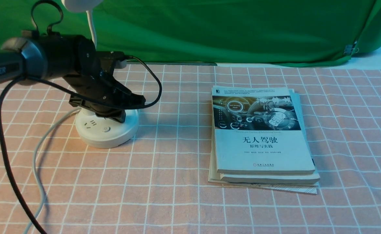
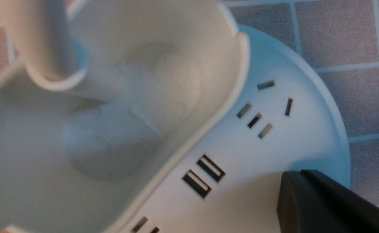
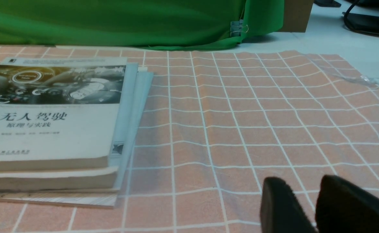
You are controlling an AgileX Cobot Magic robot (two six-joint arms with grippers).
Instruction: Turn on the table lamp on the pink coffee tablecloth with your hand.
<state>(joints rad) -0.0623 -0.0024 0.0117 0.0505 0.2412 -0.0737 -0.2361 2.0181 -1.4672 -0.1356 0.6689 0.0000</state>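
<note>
The white table lamp stands at the left of the pink coffee tablecloth [image 1: 177, 169]. Its round disc base [image 1: 106, 131] shows a socket and a round button [image 1: 105, 129]. The thin gooseneck [image 1: 92, 27] rises to the head [image 1: 80, 3], which the frame's top edge cuts off. My left hand [image 1: 141, 98] is shut and empty, low over the right part of the base. In the left wrist view its fingertips [image 2: 293, 187] lie over the base [image 2: 273, 149] near its rim, beside the USB ports [image 2: 204, 176] and the oval cup [image 2: 128, 106]. My right gripper [image 3: 302, 184] is slightly open and empty.
A stack of books [image 1: 262, 136] lies right of centre on the cloth, and also shows in the right wrist view [image 3: 53, 113]. The lamp's grey-white cord [image 1: 42, 146] and my black cable [image 1: 5, 146] trail down the left. A green backdrop cloth [image 1: 226, 29] closes the back.
</note>
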